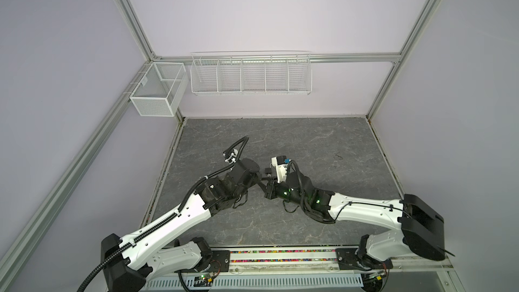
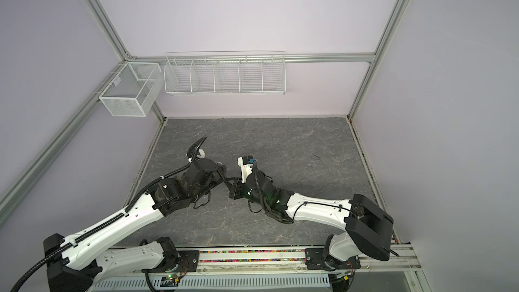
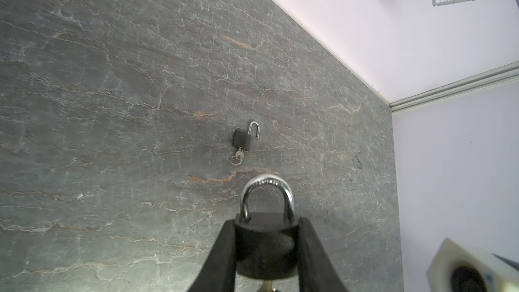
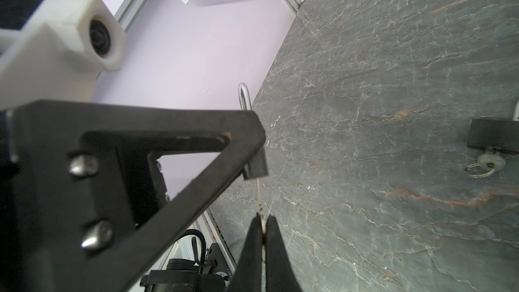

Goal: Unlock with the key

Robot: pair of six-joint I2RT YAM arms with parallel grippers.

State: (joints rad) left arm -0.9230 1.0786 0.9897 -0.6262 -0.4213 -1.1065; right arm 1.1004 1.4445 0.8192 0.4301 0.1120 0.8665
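Because a padlock would spin freely under a turning key, the left gripper (image 3: 266, 221) clamps the black padlock (image 3: 265, 251) by its two flat sides. Its jaws are set only as wide as the body and hold it clear of the table (image 3: 112, 108). That grip leaves the steel shackle (image 3: 266, 192) free at one end and the keyhole end bare at the other, facing the other arm. Both legs of the shackle look seated, so the lock appears not yet sprung.

Moving rightward, the key (image 4: 259, 198) runs straight from the underside of the lock body into the right gripper (image 4: 264, 219). That gripper is pinched fully shut on the key's head. The blade seems to sit in the keyhole, though how deep is hidden. Gripping the head edge-on probably gives leverage for the twist.

Farther out on the table a second padlock (image 3: 242, 139) lies flat, its shackle swung open and its own key (image 3: 238, 155) in it, well apart from both grippers.
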